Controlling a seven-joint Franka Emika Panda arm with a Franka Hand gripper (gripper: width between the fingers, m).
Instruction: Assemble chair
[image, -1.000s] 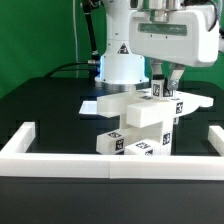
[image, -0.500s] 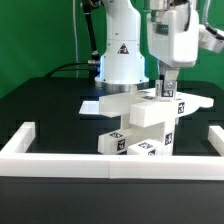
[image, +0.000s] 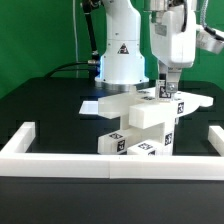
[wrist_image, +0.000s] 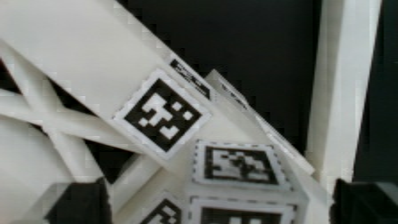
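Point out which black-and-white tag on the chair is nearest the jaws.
The topmost tag, right beside the jaws; the others sit lower down the chair.

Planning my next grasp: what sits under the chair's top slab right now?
Under the top slab, stacked white tagged chair parts run down toward the table. Their feet are hidden behind the front border wall.
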